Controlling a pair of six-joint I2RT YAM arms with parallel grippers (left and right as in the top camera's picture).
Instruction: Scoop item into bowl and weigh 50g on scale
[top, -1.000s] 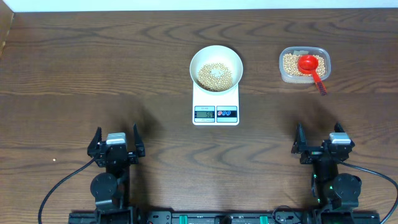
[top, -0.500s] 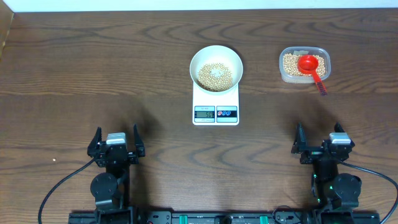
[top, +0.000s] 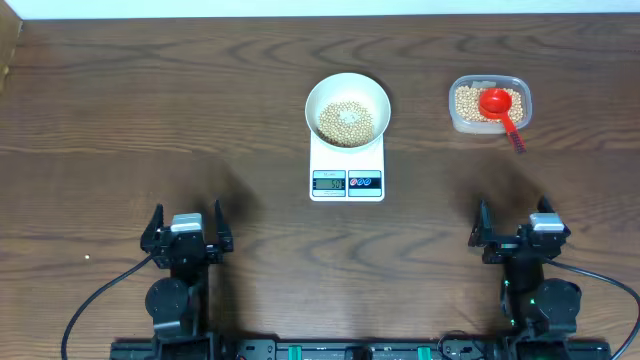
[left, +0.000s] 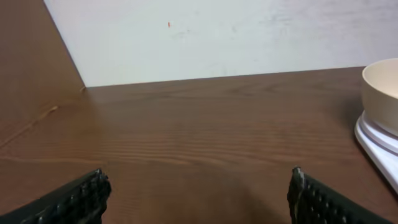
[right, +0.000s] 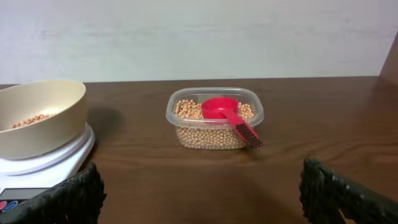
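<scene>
Beans (top: 346, 122): heaped in the bowl (top: 318, 95), table centre; more in the tub (top: 455, 100), far right.
Scale (top: 347, 165): under the bowl; display unreadable.
Scoop (top: 495, 102): red, lying in the tub.
Left gripper (top: 187, 212): near left, spread wide, empty.
Right gripper (top: 512, 220): near right, spread wide, empty.
Risk: another full scoop may overshoot the weight; nudging the bowl would skew the reading.

one bowl (top: 347, 84), one scale (top: 347, 170), one tub (top: 452, 108)

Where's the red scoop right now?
Seen from overhead, the red scoop lies on the beans in the clear tub, right of the bowl and scale.
</scene>
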